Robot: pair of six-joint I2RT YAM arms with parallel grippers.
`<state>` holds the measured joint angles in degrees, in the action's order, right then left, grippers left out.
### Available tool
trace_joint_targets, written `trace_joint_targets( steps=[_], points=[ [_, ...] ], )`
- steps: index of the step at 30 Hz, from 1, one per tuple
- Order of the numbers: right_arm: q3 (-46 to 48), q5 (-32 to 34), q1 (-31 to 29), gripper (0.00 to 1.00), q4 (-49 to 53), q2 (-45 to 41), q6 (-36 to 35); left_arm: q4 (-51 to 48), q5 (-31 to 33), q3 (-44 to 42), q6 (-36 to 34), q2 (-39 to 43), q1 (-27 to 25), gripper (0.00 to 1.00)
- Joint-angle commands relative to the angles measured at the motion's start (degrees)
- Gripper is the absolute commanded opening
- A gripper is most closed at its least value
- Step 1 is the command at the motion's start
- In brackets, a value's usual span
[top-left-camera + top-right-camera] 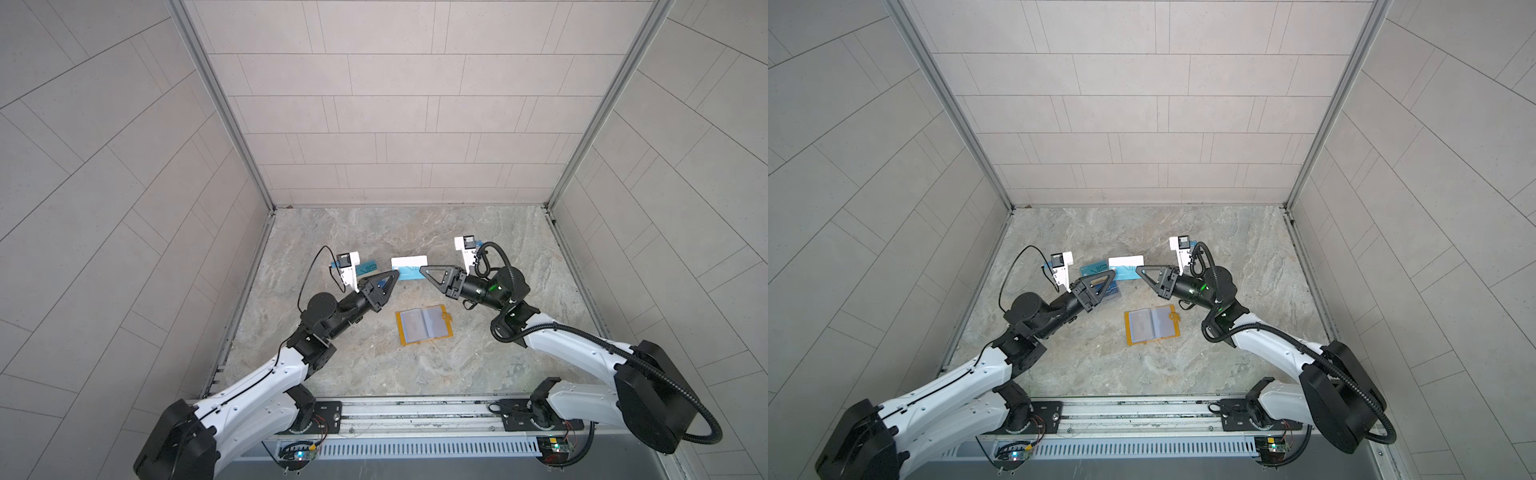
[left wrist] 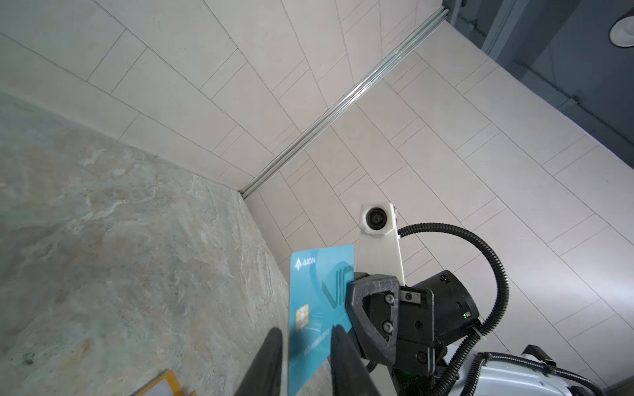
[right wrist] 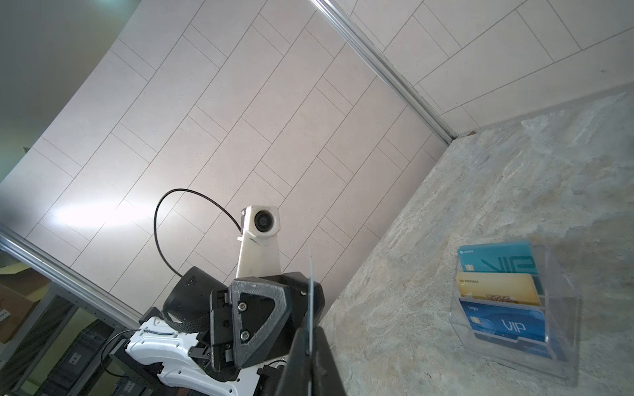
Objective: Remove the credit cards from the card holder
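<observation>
Two-armed handover above the tabletop (image 1: 374, 361); card holder (image 1: 423, 326) lying open near centre; right gripper (image 3: 310, 331) pinching the teal credit card (image 2: 319, 291) by one edge; left gripper (image 2: 304, 331) spread around it; risk: left fingers brushing the card, twisting it loose.

Soft, even, bright light fills both top views; shadows on the marbled grey stone-look tabletop (image 1: 374, 365) are faint. Seams of the pale tiled walls (image 1: 851, 166) bow near the edges. White glare washes one wall in the right wrist view.
</observation>
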<state>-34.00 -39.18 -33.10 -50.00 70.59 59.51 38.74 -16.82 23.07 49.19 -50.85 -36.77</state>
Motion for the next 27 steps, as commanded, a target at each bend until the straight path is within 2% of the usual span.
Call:
trace_joint_targets(
  steps=[1,3,7,11,13,15,20,27],
  points=[
    [-0.99,-0.18,-0.28,0.0,5.6,-2.05,-3.7,-10.8,0.51,2.85,-6.44,2.92,-0.23,0.45],
    [-1.15,-0.95,-0.13,0.0,9.76,-2.92,-5.87,-15.37,0.48,4.1,-9.01,4.02,-0.14,0.55],
    [-3.91,-1.66,-0.02,0.0,19.94,-5.45,-12.23,-27.43,-0.18,8.04,-15.93,6.23,-0.14,0.65],
    [-6.07,-4.6,0.14,0.0,30.4,-7.77,-19.65,-44.73,2.15,14.86,-25.3,7.43,-0.14,0.67],
    [-7.98,-7.96,0.12,0.0,36.54,-8.08,-24.43,-51.22,4.31,18.05,-28.94,7.65,-0.14,0.68],
    [-10.3,-11.38,0.05,0.0,43.4,-8.05,-29.48,-56.35,3.45,21.38,-33.25,7.29,-0.14,0.7],
    [-15.58,-15.64,-1.01,0.0,58.89,-8.07,-41.51,-63.79,-8.53,27.37,-40.78,3.72,-0.14,0.71],
    [-17.12,-18.83,-2.18,0.0,64.02,-7.96,-47.41,-68.11,-21.24,31.22,-45.57,-2.79,-0.14,0.61]
  ],
)
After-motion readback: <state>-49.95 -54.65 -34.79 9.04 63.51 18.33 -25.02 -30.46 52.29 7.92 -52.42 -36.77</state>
